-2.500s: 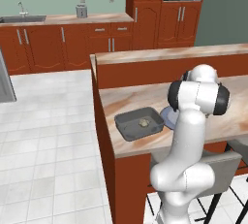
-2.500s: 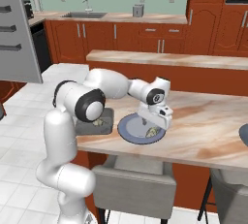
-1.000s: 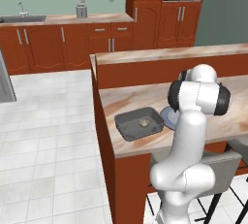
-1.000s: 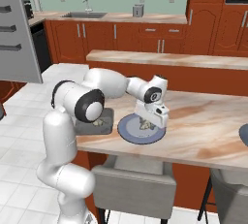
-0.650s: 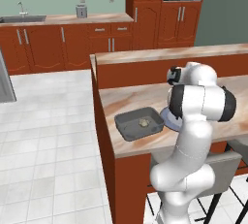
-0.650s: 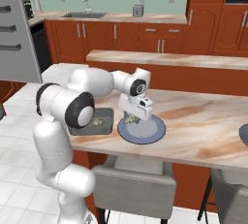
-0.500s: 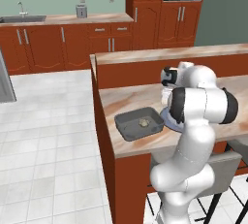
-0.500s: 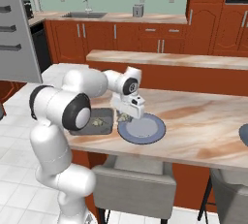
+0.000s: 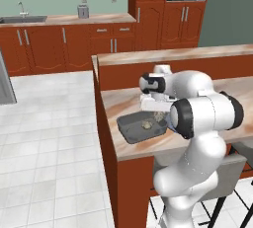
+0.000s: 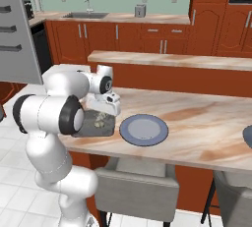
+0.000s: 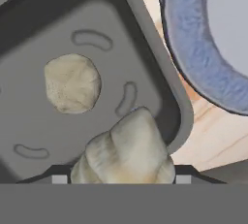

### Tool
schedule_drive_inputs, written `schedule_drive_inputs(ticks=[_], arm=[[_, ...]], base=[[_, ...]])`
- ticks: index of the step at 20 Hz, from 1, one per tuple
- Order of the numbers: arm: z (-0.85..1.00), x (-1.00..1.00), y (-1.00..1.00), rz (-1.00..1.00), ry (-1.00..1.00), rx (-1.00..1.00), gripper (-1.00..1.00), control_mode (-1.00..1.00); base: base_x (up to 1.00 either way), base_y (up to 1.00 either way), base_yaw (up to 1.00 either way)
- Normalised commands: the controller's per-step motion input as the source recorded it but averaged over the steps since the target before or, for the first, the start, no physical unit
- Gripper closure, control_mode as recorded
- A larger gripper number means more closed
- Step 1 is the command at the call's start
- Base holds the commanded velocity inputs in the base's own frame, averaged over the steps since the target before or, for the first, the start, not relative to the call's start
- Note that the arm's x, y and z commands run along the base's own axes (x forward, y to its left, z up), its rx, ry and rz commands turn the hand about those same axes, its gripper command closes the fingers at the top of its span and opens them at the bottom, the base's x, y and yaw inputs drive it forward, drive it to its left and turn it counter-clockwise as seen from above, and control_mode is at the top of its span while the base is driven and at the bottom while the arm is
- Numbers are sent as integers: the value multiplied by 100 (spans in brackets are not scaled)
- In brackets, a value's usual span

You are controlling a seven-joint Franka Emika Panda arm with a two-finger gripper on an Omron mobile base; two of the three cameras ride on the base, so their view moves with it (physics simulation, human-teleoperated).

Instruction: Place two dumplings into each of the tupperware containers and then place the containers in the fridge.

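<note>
A white robot arm's two-finger gripper [image 11: 118, 177] hovers over a shallow dark grey rectangular tupperware tray [image 11: 160, 80] on the marbled tan kitchen counter [image 10: 206, 123], its fingers pinched closed on a lumpy tan pleated dumpling [image 11: 127, 151]. That dumpling hangs above the tray's corner nearest the round blue-grey plate [image 11: 193, 48], which lies just beside the tray.

A second dumpling [image 11: 72, 83] already rests on the tray floor, further from the plate and apart from the held one.

To finish this step cleanly, the held dumpling looks best released slightly further from the plate, toward the tray's middle, since it now hangs close to the raised wall and could catch the rim or roll out. A low drop, clear of the resting dumpling, would keep both settled.

Count in view: two dumplings, one tray, one plate beside it, with the edge of another blue-grey plate [image 10: 247, 137] at the counter's far end. Only part of the tall grey fridge [image 10: 17, 29] shows, well apart from the tray.
</note>
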Motion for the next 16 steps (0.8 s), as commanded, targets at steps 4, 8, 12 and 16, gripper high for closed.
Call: schedule_drive_inputs(ticks=[4, 8, 12, 16], arm=[[-1, 17, 78, 21, 0, 0, 100, -100], [-14, 19, 71, 16, 0, 0, 100, -100], [-15, 3, 30, 13, 0, 0, 100, -100], [-33, 5, 2, 7, 2, 0, 100, -100]], base=[[0, 0, 0], [0, 0, 0], [0, 0, 0], [0, 0, 0]])
